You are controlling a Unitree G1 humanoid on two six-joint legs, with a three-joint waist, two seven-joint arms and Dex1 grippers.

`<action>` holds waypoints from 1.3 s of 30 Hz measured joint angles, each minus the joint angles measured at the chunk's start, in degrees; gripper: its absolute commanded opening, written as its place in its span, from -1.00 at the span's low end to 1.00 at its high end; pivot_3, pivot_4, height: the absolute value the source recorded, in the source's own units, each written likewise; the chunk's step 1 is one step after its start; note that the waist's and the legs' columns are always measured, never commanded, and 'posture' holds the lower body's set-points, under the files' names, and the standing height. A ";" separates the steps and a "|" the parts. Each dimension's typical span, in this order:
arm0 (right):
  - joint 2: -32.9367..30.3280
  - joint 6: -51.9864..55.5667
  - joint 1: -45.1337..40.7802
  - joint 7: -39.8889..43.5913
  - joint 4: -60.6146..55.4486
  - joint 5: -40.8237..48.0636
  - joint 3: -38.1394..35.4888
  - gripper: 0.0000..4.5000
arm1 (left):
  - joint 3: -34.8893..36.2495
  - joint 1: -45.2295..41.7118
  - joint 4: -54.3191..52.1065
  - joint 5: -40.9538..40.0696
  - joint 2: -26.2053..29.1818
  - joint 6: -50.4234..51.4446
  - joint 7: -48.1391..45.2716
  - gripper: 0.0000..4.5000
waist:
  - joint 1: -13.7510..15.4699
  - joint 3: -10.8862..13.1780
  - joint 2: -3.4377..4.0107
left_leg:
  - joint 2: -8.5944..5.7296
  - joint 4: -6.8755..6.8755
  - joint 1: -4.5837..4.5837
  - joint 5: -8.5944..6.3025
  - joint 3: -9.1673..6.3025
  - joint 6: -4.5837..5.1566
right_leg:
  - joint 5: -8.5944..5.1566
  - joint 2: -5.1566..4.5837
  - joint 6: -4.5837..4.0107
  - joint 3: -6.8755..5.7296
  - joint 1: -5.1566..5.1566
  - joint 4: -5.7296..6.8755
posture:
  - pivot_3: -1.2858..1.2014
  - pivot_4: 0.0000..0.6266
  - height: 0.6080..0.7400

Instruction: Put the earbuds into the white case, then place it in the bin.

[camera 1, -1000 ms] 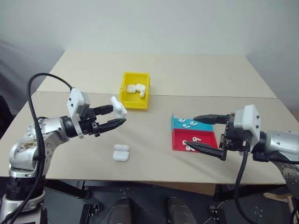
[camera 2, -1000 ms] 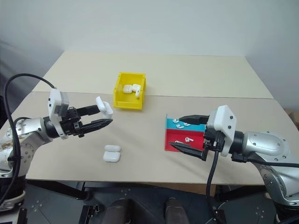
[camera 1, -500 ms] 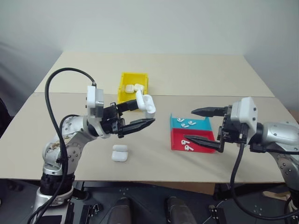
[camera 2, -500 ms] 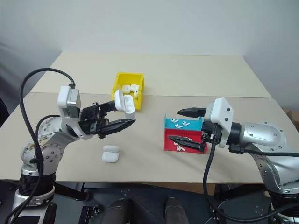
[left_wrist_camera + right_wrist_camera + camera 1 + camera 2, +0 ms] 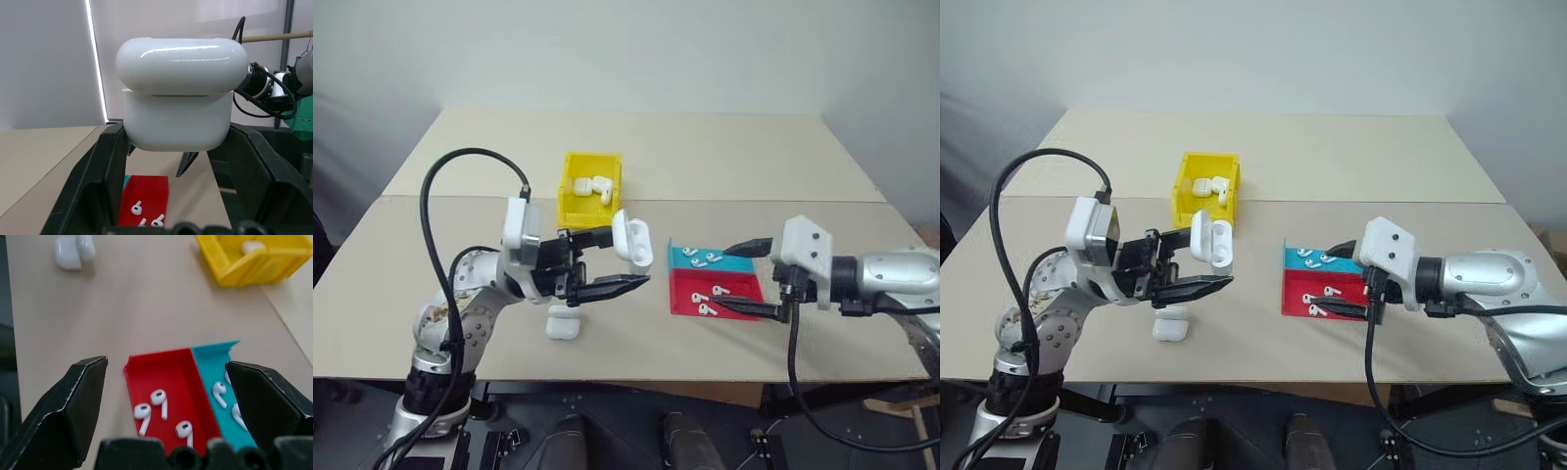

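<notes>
1. In the left wrist view we see the white case (image 5: 178, 100) up close, glossy, lid open, clamped by the left pincer (image 5: 607, 262).
2. In the head view it hangs mid-frame above the worktop (image 5: 724, 157).
3. The right wrist view shows the right pincer (image 5: 178, 406) spread wide over earbuds (image 5: 159, 406) in the red tray (image 5: 181, 364).
4. The yellow bin (image 5: 576, 201) sits upper centre.

Head stereo pair: looked fwd and down over whole table (image 5: 724, 157), both eyes sharing same scene. L wrist cam: close, faced along its fingers toward tray (image 5: 145, 197). R wrist cam: close above, looked down on same tray (image 5: 168, 382), near table's front edge.
</notes>
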 measured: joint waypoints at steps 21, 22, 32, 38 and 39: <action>6.08 21.91 -20.06 2.52 8.93 -15.94 30.67 -0.03 | -2.34 2.98 -3.19 0.05 -1.16 -0.96 2.81 0.21 | 0.09 0.00 0.00 | 0.00 0.00 -0.07 0.00 0.01 0.00 | 0.00 0.00 0.00 0.01 -0.09 0.01 | 0.03 -0.52 1.00; 6.18 22.12 -20.38 2.51 8.94 -16.21 31.10 -0.03 | -2.37 2.98 -3.60 0.03 -1.16 -0.96 2.88 0.21 | 0.08 0.00 0.00 | 0.00 0.00 -0.07 0.00 0.01 0.00 | 0.01 0.00 0.01 0.01 -0.09 0.01 | 0.03 -0.52 1.00; 8.35 22.37 -20.45 2.21 11.22 -18.78 32.10 -0.03 | -2.49 3.65 -4.82 -0.01 -1.09 -0.96 3.63 0.21 | 0.02 0.00 0.00 | 0.00 0.00 -0.06 0.00 0.01 0.00 | 0.01 0.01 0.01 0.01 -0.09 0.01 | 0.03 -0.52 1.00; 9.17 22.26 -20.23 2.13 12.30 -20.15 32.14 -0.03 | -2.48 3.65 -4.98 -0.03 -0.92 -0.89 4.02 0.21 | 0.03 0.00 0.00 | 0.00 0.00 -0.06 0.00 0.01 0.00 | 0.01 0.01 0.02 0.01 -0.09 0.01 | 0.03 -0.52 1.00; 9.30 22.20 -20.14 2.18 12.30 -20.36 32.14 -0.03 | -2.48 3.65 -5.01 -0.04 -0.86 -0.87 4.04 0.21 | 0.02 0.00 0.00 | 0.00 0.00 -0.06 0.00 0.01 0.00 | 0.01 0.01 0.02 0.01 -0.09 0.02 | 0.03 -0.52 1.00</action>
